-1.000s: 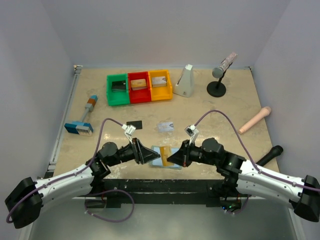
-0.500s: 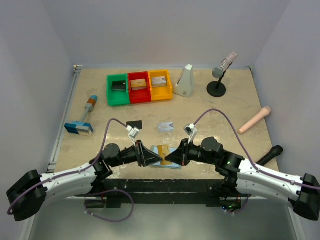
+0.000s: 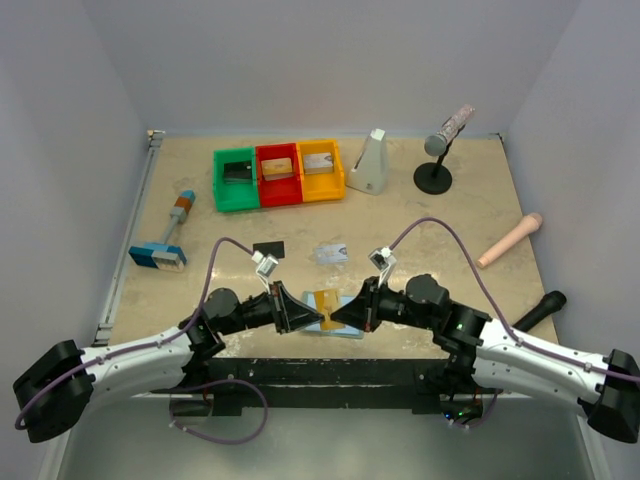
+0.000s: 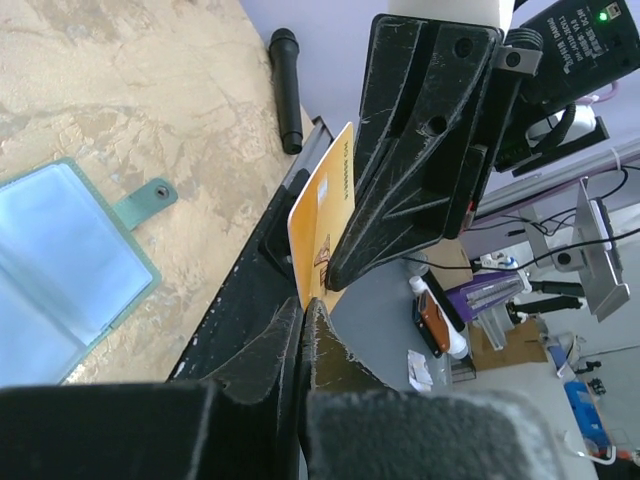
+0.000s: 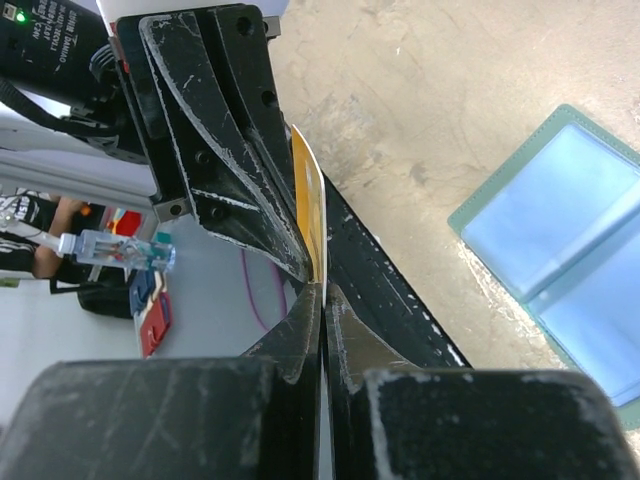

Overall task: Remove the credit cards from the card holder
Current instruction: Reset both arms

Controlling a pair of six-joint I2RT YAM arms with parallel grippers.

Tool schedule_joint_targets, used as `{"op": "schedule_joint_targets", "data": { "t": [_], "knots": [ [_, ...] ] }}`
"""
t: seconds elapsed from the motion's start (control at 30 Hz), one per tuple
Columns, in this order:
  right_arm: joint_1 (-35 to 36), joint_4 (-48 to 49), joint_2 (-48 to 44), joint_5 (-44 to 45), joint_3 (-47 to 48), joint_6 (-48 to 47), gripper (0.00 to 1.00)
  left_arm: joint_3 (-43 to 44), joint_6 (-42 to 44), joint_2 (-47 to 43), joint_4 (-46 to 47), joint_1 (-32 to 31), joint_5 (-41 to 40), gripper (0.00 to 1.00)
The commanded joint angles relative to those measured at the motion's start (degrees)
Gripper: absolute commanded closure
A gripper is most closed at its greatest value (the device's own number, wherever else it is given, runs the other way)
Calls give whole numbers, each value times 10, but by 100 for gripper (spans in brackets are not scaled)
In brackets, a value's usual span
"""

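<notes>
The orange card is out of the card holder and held in the air at the lower centre of the overhead view, just above the near edge of the counter. Both hands are on it. The left hand is closed on the card's lower corner, and the right hand is closed on the same card from the other side, so the two sets of fingertips almost touch.

The card holder lies open and flat on the counter below the hands, at the left edge of the left wrist view with its snap tab pointing away. Its pale blue pockets show no card that I can make out. The black card and the grey card lie apart on the counter, a little above the hands in the overhead view.

This looks like the last step of the task: a handover of the third card from one hand to the other. Next, one hand has to let go while the other keeps its pinch, so the card neither bends nor drops. The holding hand should then carry it clear of the card holder and lay it flat on the counter, probably near the other two cards.
</notes>
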Motion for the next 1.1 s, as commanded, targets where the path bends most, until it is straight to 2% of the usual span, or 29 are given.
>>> {"op": "schedule_joint_targets", "data": {
  "t": [0.0, 0.03, 0.07, 0.13, 0.27, 0.37, 0.47, 0.6, 0.67, 0.73, 0.93, 1.07],
  "knots": [
    [5, 0, -13, -10, 25, -3, 87, 3, 24, -11, 55, -6, 10, 100],
    [5, -7, -15, -11, 25, -3, 77, 2, 25, -13, 57, -6, 11, 100],
    [5, -14, -18, -11, 27, -2, 63, 2, 28, -14, 60, -6, 17, 100],
    [5, -34, -29, -3, 32, 1, 47, 2, 34, -21, 60, -5, 29, 100],
    [-3, -156, -68, 18, 82, -39, 36, 14, 72, -51, -10, 1, 68, 100],
    [-27, -230, -95, -1, 121, -76, 33, 36, 107, -71, -71, 4, 113, 100],
    [-60, -290, -99, -62, 172, -115, 32, 74, 135, -52, -137, 1, 170, 100],
    [-67, -382, -63, -117, 246, -169, 31, 93, 77, 28, -39, -5, 285, 100],
    [-67, -429, -43, -133, 277, -192, 31, 103, 62, 49, -24, -11, 319, 100],
    [-67, -456, -31, -143, 286, -204, 31, 115, 75, 43, -51, -18, 324, 100],
    [-67, -460, -23, -169, 278, -214, 36, 176, 170, -9, -241, -22, 301, 100],
    [-67, -424, -15, -189, 266, -202, 40, 204, 199, 5, -286, -22, 308, 100]
  ]
}}
